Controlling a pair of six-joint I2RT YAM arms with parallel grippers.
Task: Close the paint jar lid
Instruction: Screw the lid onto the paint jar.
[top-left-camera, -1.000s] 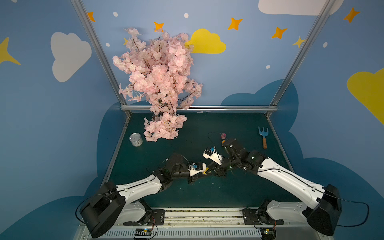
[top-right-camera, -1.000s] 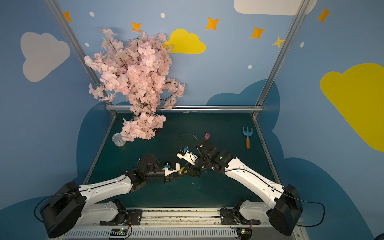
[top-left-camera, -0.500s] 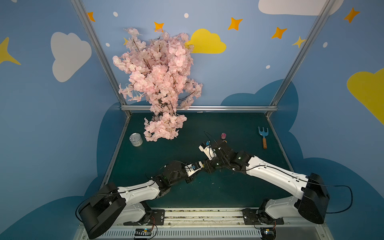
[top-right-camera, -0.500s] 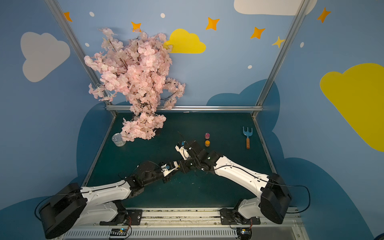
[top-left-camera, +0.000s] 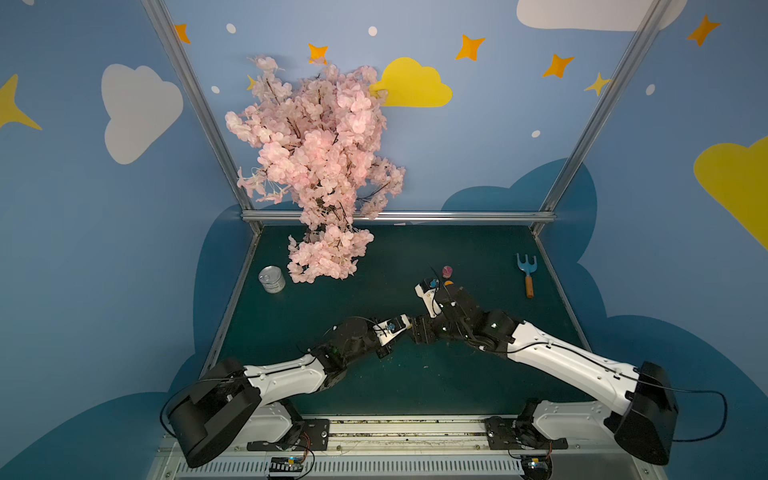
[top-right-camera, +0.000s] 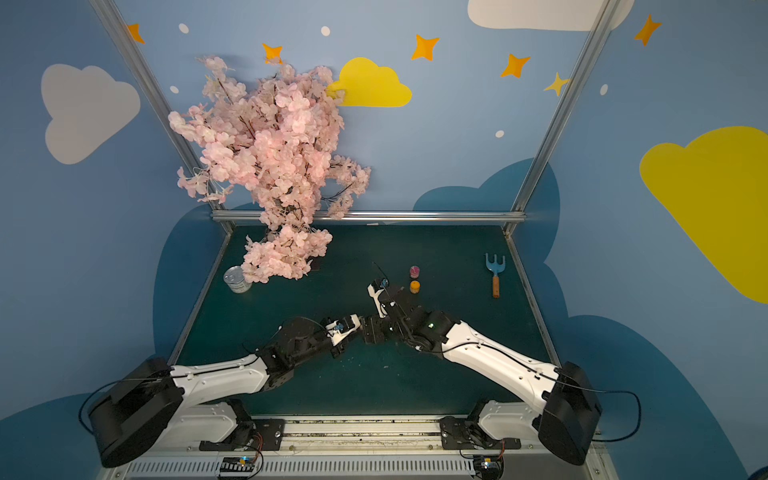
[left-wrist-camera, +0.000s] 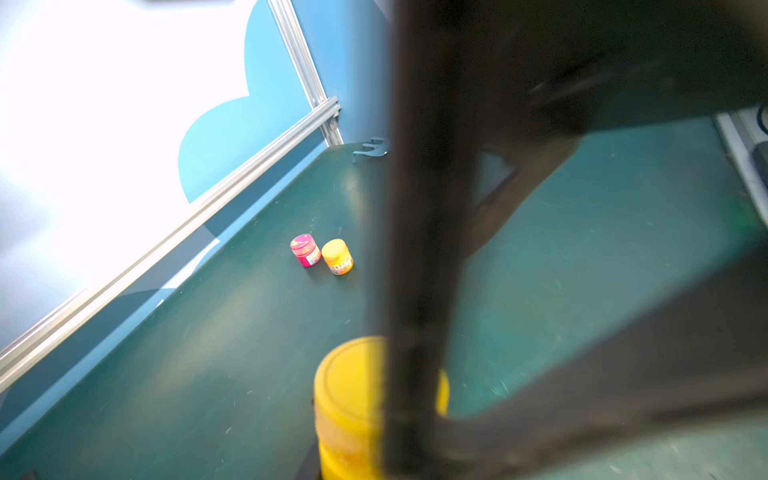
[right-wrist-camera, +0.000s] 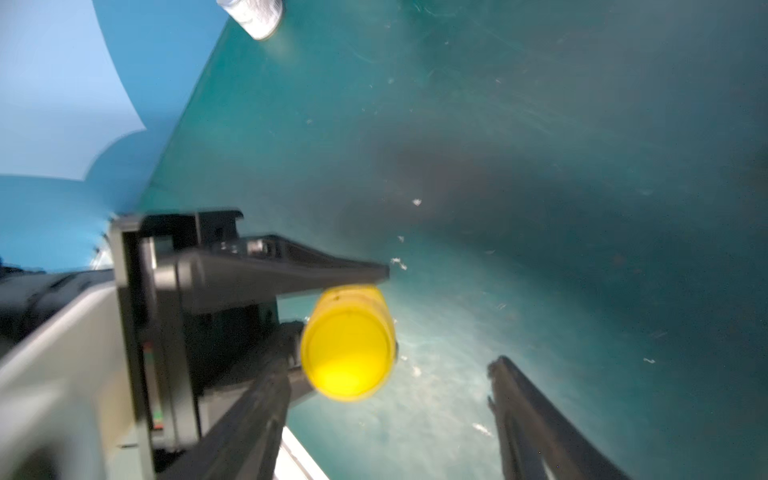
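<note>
Jar (right-wrist-camera: 349, 357) hidden in top views | left hand (right-wrist-camera: 345, 305) clamps it | right hand (right-wrist-camera: 390, 365) apart

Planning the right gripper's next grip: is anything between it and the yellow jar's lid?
Nothing visible does. In the right wrist view the right gripper is open, and the lid of the yellow jar sits within its span, nearer one finger. The left gripper clamps the jar's side, clear of the lid's face.

In a top view, the left gripper (top-left-camera: 405, 326) and right gripper (top-left-camera: 417, 332) meet over the table (top-left-camera: 415, 249), fingers hidden. Beyond them stand a pink jar (top-left-camera: 447, 271) and a half-hidden orange jar (top-left-camera: 449, 283). Rake (top-left-camera: 527, 278) at right; can (top-left-camera: 272, 279) beside blossom tree (top-left-camera: 320, 166) at left.
</note>
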